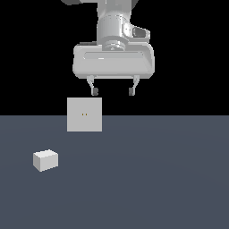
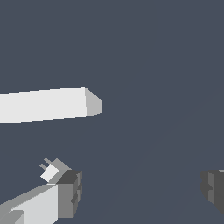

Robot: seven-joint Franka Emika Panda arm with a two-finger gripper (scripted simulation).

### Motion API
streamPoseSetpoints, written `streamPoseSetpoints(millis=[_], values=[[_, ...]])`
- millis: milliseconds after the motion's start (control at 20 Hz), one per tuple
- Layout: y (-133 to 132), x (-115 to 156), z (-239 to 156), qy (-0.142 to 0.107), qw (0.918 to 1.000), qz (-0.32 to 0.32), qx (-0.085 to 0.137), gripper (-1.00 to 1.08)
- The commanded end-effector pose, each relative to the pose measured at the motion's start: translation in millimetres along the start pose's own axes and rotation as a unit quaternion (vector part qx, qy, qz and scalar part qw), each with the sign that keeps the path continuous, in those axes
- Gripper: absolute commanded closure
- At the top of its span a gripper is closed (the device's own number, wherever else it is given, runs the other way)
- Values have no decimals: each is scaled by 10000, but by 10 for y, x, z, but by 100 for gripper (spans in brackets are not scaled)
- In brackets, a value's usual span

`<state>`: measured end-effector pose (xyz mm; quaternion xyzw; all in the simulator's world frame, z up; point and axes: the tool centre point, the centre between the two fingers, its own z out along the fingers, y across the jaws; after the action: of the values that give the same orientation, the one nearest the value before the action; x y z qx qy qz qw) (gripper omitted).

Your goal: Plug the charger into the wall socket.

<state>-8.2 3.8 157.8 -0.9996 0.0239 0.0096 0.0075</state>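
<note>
The charger [image 1: 45,160] is a small off-white block lying on the dark floor at the exterior view's left, in front of the wall socket. The wall socket [image 1: 84,114] is an upright light-grey square plate with two tiny slots at its centre. My gripper [image 1: 112,91] hangs open and empty high above the floor, up and to the exterior view's right of the socket, touching nothing. In the wrist view the socket [image 2: 43,105] appears as a long pale slab seen from its edge. There the charger [image 2: 51,171] shows two short prongs, just beyond one fingertip [image 2: 70,192]; the gripper [image 2: 142,190] holds nothing.
A flat dark grey-blue floor [image 1: 156,179] spreads around both objects, under a black background. No other objects or obstacles show in either view.
</note>
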Motion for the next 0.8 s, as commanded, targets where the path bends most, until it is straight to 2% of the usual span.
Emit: streamPoseSetpoints(millis=[0, 350, 750], values=[[0, 0, 0, 0, 10000, 0, 0, -92], [-68, -11, 44, 59, 9998, -211, 21, -92], [-304, -68, 198, 265, 9951, -950, 95, -92]])
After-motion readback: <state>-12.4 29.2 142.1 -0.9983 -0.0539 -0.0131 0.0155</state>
